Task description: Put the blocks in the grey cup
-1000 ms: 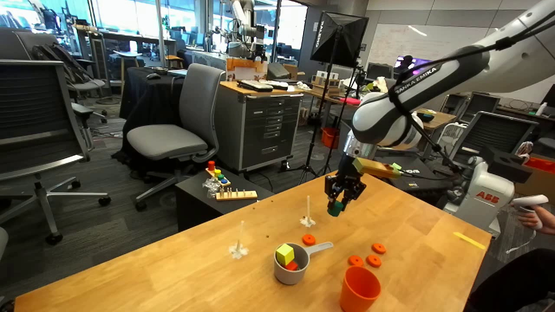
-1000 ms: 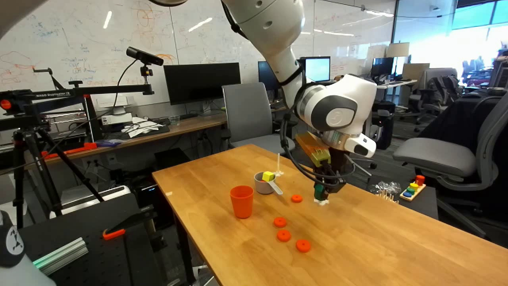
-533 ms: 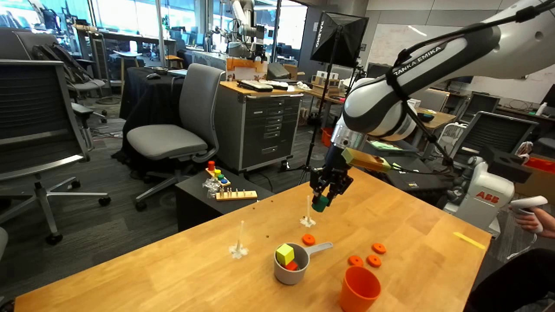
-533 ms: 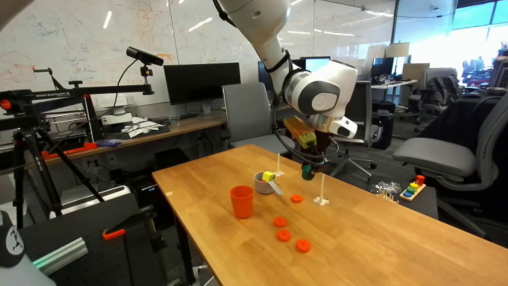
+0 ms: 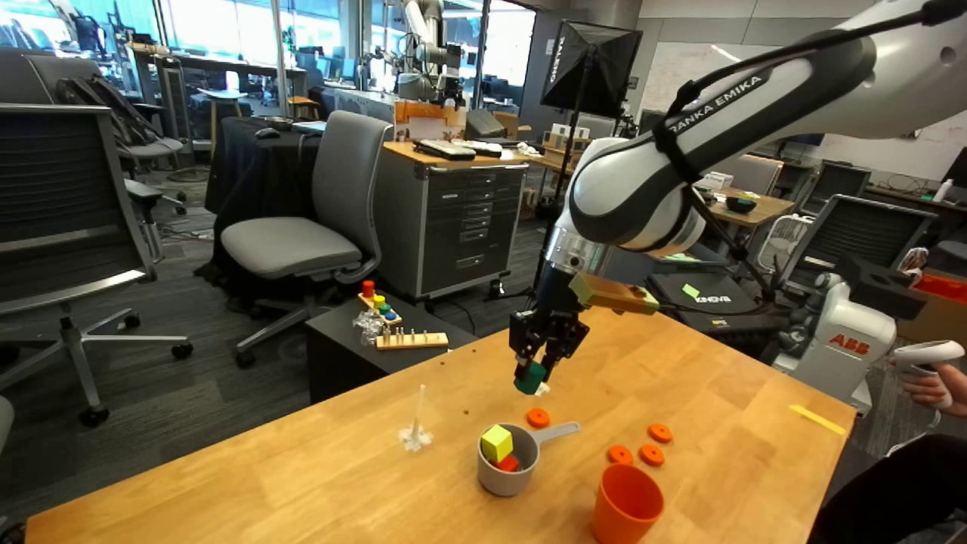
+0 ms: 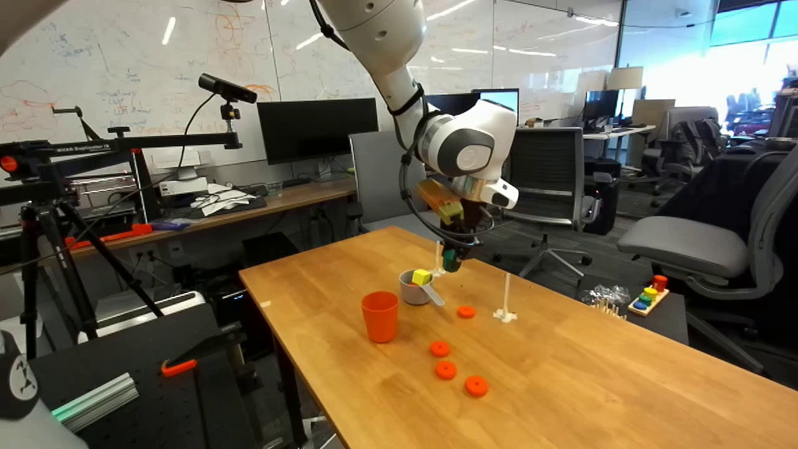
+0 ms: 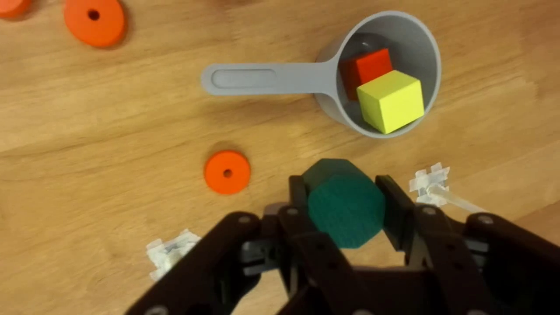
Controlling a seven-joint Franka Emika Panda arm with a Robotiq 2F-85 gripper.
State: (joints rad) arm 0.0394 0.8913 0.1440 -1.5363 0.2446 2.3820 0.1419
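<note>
Green block (image 7: pixel 345 214) was aloft over the table (image 5: pixel 249 483), clamped between the fingers (image 7: pixel 396 210) of the gripper (image 7: pixel 344 203), outside the grey cup (image 7: pixel 418 52) and apart from it. Wrist view gave its flat, many-sided end; both exterior views gave a small green lump under the gripper.

In the cup: yellow block (image 7: pixel 391 103), tilted, overlapping the red block (image 7: pixel 374 65). Wrist view showed two faces of the red; in an exterior view only a sliver (image 6: pixel 411 284) of it cleared the rim.

Nearest orange disc (image 7: pixel 227 172) lay flat near the cup's handle (image 7: pixel 267 78). Four discs in both exterior views; wrist view caught three, two cut by its edge. Orange cup (image 6: pixel 380 319) stood upright near the grey one in both exterior views.

Two pegs (image 6: pixel 506 293) rose from white tape (image 6: pixel 505 317) in an exterior view; in an exterior view the gripper hid one, a tape scrap (image 5: pixel 543 390) showing behind the green block.

Off the table, on a black stand (image 5: pixel 340 359): coloured toy (image 6: pixel 649 296) and peg board (image 5: pixel 412 341).
</note>
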